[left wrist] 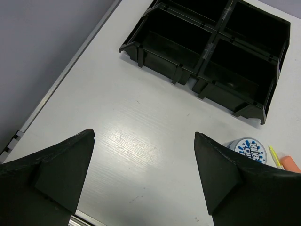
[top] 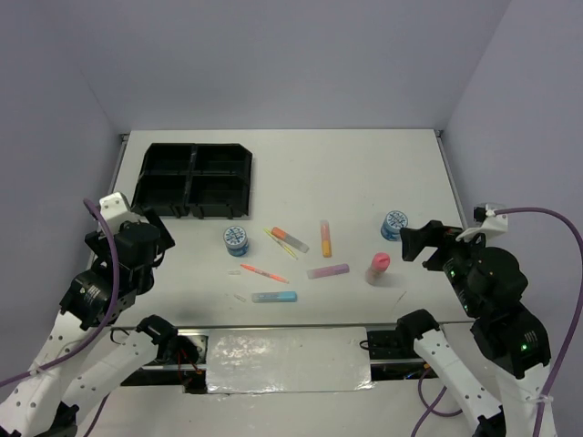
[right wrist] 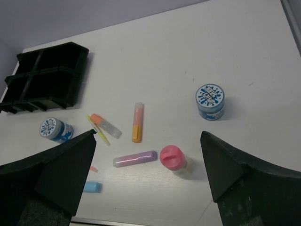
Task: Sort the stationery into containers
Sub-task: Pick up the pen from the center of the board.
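The black tray (top: 193,173), split into four compartments, stands near the far left corner of the white table (top: 364,164). All the stationery lies on the table outside the tray, in the middle part toward the near edge.

The left lidded tub (top: 237,239), round with a blue and white pattern on top, stands just in front of the tray's near right corner. The right lidded tub (top: 394,224), of the same look, stands well apart from it toward the right edge. Between them lie a thin yellow pen (top: 276,240) beside an orange-capped clear marker (top: 290,240), and an orange highlighter (top: 325,238). Closer to the near edge lie a thin pink pen (top: 263,272), a purple highlighter (top: 328,270) and a blue highlighter (top: 273,297). The pink-capped bottle (top: 378,267) stands upright just beside the purple highlighter.

The left gripper (left wrist: 144,136) hangs over the left edge with fingers wide apart, holding nothing. The right gripper (right wrist: 147,134) hangs near the right edge, also spread wide and holding nothing.
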Controlling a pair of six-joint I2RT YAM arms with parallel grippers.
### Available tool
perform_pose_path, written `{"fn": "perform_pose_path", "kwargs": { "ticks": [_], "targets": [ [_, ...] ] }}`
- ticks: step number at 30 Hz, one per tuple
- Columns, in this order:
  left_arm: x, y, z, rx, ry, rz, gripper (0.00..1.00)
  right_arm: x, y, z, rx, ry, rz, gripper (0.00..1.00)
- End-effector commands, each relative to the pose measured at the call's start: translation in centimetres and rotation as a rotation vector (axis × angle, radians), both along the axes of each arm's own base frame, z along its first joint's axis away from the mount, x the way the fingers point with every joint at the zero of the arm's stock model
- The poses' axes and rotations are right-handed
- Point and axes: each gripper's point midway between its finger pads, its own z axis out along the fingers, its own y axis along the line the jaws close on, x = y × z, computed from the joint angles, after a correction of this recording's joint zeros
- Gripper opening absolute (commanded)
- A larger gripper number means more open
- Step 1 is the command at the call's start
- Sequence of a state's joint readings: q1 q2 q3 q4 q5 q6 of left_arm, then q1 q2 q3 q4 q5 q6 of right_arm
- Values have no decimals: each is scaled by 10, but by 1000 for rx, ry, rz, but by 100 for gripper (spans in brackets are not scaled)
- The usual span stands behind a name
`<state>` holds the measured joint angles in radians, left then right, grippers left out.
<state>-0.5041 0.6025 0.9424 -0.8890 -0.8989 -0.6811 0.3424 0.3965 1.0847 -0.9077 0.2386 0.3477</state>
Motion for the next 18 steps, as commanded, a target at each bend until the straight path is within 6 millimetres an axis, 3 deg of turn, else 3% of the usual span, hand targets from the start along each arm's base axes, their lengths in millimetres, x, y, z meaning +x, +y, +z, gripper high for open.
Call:
{"fn": "perform_pose_path", "kwargs": {
  "ticks": [1, 3, 10, 12, 15, 17, 18],
  "targets": [
    [2, 5, 9, 2, -26, 30, 99, 1, 5, 8, -18, -2, 34, 100],
    [1, 6, 8, 3, -21, 38, 99, 2, 10, 8, -22, -2, 63, 100],
    [1, 8, 8, 3, -23, 51, 99, 15, 63, 2, -11, 21, 338, 100],
    [3, 7, 7, 4, -19, 45, 99, 16, 91, -5, 22, 61, 485, 100],
    [5, 9, 3, 11, 4, 56, 99, 33, 135, -27, 64, 180, 648, 100],
    [6, 8, 2, 15, 10, 53, 99, 42, 151, -36, 24, 194, 657, 100],
    [7, 7, 1, 17, 15, 48, 99, 42, 176, -44, -21, 209, 734, 100]
  ]
}}
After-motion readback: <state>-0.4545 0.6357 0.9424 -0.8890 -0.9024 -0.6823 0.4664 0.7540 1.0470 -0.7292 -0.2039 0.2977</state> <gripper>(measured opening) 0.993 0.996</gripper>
